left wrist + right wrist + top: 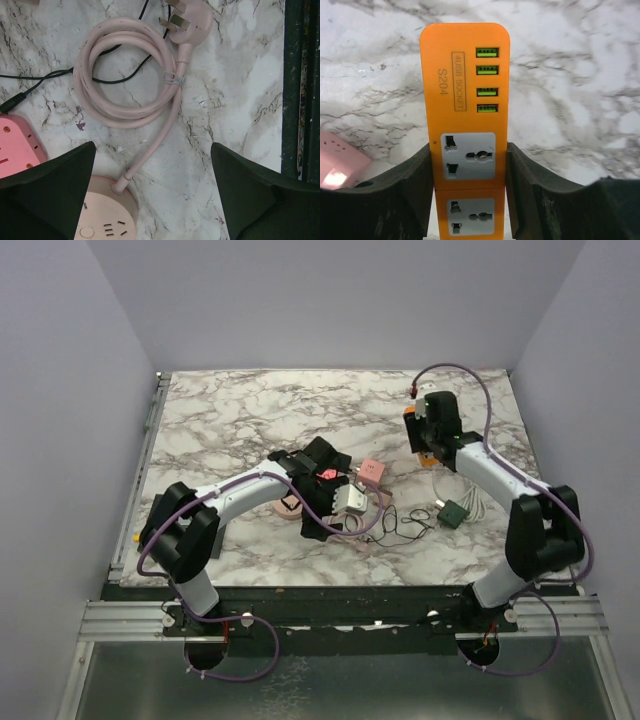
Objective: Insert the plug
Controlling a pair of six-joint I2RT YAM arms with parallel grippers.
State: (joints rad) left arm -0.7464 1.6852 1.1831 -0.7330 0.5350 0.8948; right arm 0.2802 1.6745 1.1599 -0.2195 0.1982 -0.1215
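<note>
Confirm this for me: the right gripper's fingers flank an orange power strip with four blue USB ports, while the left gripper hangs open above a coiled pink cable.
The four USB ports on the orange power strip are green, not blue; the right wrist view shows it. The rest holds: right gripper flanking it, left gripper open above the coiled pink cable.

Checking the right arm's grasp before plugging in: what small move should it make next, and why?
Probably set down the orange power strip with the right gripper: its fingers sit against both long sides beside a socket, so the hold is already firm.
</note>
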